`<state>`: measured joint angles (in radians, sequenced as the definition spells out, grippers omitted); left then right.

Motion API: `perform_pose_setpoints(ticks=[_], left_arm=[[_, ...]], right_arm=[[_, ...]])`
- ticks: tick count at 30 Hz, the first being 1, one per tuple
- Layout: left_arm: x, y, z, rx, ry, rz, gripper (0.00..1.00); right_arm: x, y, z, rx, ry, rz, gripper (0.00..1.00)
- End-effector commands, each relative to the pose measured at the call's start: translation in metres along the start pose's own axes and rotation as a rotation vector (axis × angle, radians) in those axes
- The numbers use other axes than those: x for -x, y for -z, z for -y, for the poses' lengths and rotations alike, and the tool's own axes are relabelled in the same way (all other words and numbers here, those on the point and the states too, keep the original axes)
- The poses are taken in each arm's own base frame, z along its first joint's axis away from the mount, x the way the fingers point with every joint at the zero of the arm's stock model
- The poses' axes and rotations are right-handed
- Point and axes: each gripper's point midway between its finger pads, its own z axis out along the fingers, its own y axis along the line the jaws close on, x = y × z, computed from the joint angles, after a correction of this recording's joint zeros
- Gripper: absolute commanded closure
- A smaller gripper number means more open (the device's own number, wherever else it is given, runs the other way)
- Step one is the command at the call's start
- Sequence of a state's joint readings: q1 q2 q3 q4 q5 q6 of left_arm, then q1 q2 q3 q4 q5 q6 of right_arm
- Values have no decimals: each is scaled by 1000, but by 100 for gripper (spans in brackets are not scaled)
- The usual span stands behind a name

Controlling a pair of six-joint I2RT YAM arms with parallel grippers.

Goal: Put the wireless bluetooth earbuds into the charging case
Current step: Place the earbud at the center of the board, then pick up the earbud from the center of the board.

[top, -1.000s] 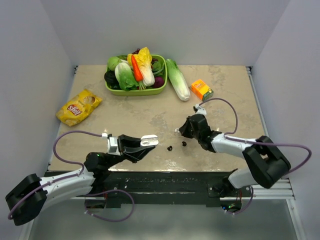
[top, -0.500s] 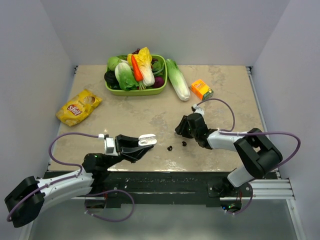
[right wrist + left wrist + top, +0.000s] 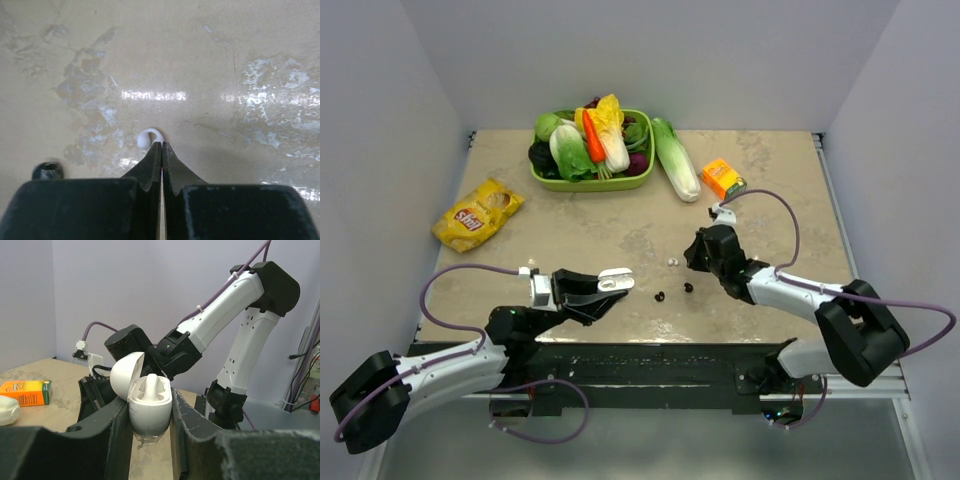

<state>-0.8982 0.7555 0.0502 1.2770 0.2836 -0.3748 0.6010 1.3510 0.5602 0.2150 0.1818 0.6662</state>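
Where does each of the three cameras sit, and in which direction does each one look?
Top external: above and behind the robot, looking down on the beige stone-patterned table; the left gripper and right gripper both show.
Left wrist: rides its wrist, facing the right arm; own fingers clamp the open white egg-shaped charging case.
Right wrist: looking down at the tabletop; own shut fingers point at a tiny white earbud.
Shared: top and right wrist views both show that earbud.

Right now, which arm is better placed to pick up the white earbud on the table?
Right. Its pincer, shut, has its tips right beside the white earbud on the table. The left pincer is busy, clamped on the open charging case.
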Motion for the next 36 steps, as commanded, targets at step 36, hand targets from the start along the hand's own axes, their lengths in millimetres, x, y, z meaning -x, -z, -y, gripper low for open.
perform_pose_setpoints(ticks=[36], left_arm=[[-9, 34, 10, -21, 5, 42, 100]], right_arm=[[-67, -23, 1, 78, 103, -191, 100]])
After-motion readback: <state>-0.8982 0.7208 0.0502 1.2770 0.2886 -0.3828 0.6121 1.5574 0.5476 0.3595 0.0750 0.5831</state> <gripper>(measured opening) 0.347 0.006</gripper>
